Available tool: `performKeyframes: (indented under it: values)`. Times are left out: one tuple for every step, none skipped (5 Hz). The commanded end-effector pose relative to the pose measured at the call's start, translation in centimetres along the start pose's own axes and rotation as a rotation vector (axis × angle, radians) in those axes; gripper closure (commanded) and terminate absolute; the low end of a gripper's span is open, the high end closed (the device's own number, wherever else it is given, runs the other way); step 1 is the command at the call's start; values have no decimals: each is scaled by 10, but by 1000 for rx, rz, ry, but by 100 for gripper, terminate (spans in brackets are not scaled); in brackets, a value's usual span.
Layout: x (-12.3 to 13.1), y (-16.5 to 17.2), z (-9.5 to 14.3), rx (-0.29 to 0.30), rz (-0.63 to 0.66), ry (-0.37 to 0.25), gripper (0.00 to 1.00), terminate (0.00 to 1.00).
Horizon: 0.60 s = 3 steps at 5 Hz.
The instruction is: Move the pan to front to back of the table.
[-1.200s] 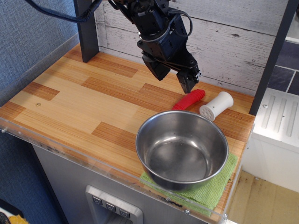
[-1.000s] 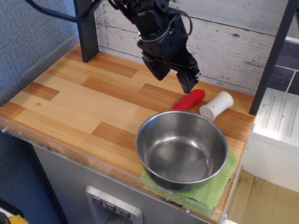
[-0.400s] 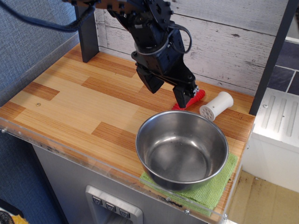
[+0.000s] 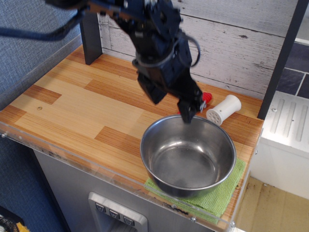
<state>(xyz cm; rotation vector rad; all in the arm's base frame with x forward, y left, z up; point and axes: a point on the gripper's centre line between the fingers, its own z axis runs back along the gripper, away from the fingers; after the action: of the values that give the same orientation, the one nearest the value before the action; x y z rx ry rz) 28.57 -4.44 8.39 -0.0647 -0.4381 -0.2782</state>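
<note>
The pan (image 4: 187, 162), a deep shiny steel bowl, stands upright at the front right of the wood-plank table (image 4: 72, 106), partly on a green cloth (image 4: 223, 197). My gripper (image 4: 172, 105) hangs just behind and above the pan's back rim. Its jaws are open and empty. One fingertip (image 4: 187, 115) is right at the rim; I cannot tell whether it touches.
A white shaker (image 4: 223, 109) lies behind the pan at the right. A red ribbed handle (image 4: 207, 96) shows partly behind my gripper. A dark post (image 4: 91, 34) stands at the back left, before a white plank wall. The table's right edge is close to the pan.
My gripper has moved forward from above the red handle to the pan's back rim, and now hides most of the red handle. The pan has not moved.
</note>
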Motion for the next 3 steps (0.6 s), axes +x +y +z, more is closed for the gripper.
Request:
performKeyframes:
  values:
    - [-27, -11, -23, -6, -27, 100, 0, 0]
    - [-37, -8, -34, -12, -1, 130, 0, 0]
    - [-41, -1, -38, -2, 32, 144, 0, 0]
